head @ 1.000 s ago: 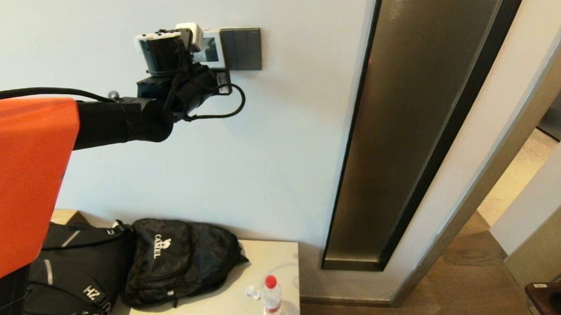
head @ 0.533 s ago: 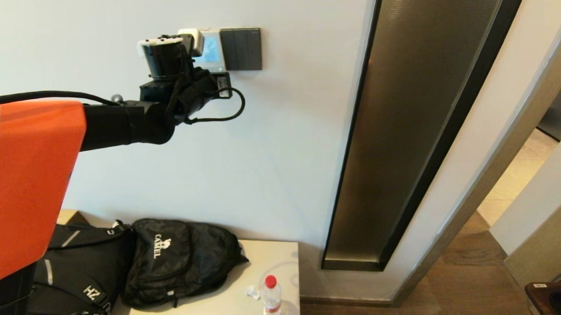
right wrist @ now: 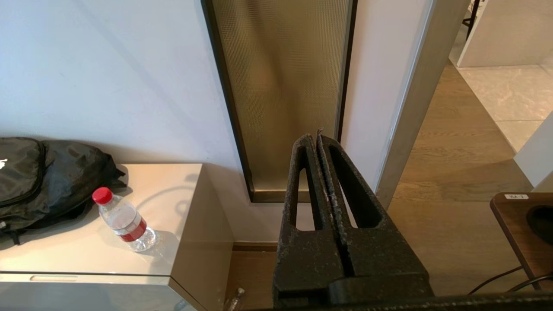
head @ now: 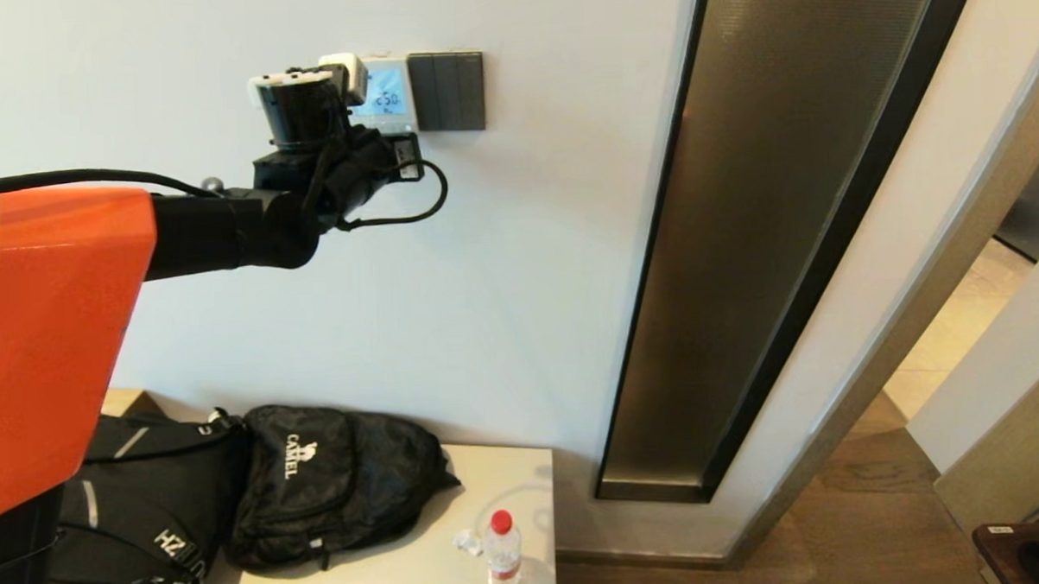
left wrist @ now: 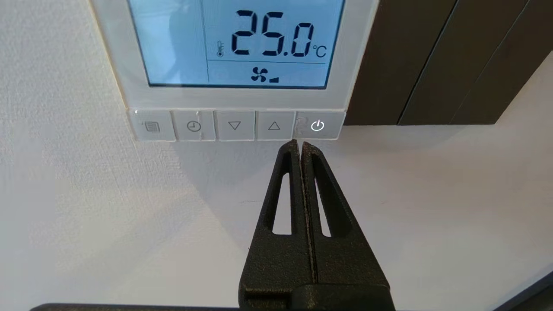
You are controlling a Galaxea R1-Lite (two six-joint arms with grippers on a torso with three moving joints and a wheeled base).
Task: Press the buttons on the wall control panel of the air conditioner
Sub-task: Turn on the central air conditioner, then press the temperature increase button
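The white air conditioner control panel [head: 385, 93] hangs on the wall, its blue screen [left wrist: 233, 43] lit and reading 25.0 °C with a fan sign. A row of several buttons runs under the screen; the power button [left wrist: 318, 125] glows white, next to the up-arrow button [left wrist: 274, 125]. My left gripper [left wrist: 300, 143] is shut and empty, its tips just below the seam between those two buttons. In the head view the left gripper [head: 373, 115] is at the panel, hidden behind its own wrist. My right gripper [right wrist: 315, 137] is shut and empty, held low, away from the panel.
A dark switch plate [head: 448, 90] adjoins the panel. A tall bronze glass strip [head: 742, 232] runs down the wall. Below stand a cabinet [head: 460, 571] with black bags [head: 319, 485] and a water bottle [head: 501, 548]. A wooden table corner [head: 1025, 551] is at lower right.
The panel's screen has lit up and shows a reading. My left gripper has drawn slightly left and back from the panel.
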